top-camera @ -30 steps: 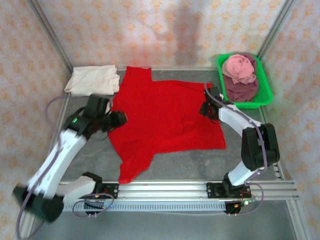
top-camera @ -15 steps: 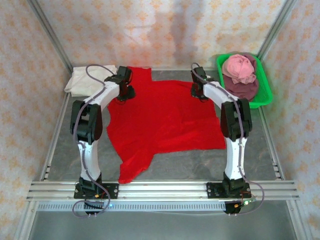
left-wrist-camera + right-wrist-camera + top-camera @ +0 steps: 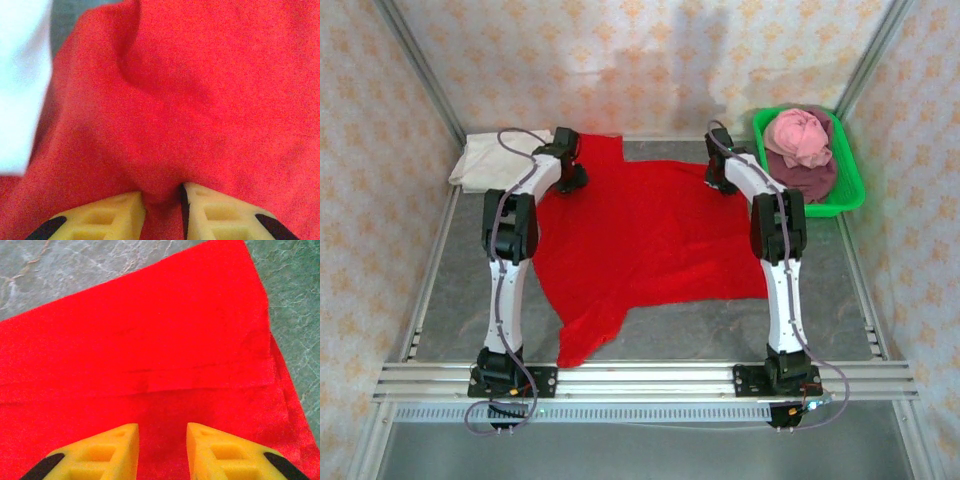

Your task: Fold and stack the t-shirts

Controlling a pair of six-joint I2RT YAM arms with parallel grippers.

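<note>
The red t-shirt [image 3: 645, 240] lies spread open over the middle of the worktop [image 3: 720, 330], its top edge running toward the far edge and one sleeve trailing toward the near edge. Both arms reach out to its far corners. The left gripper [image 3: 162, 192] is narrow, with a ridge of red cloth puckered up between its fingers, but I take it not to be holding the shirt yet. The right gripper [image 3: 162, 427] rests just above flat cloth near the shirt's far right corner with a gap between its fingers, gripping nothing that I can see. If the left arm pulls now, I'd expect the shirt to stay largely in place, since neither corner is caught yet. The pinch is shallow and could slip. The cream-white t-shirt [image 3: 500, 160], folded at the far left corner, sits just beside the left gripper and could get dragged along. Pink [image 3: 798, 135] and maroon [image 3: 805, 182] t-shirts are heaped in the green tray [image 3: 857, 180] at the far right corner. How many cloth layers lie under the left gripper is hidden. The arms cover the shirt's far corners from above.
</note>
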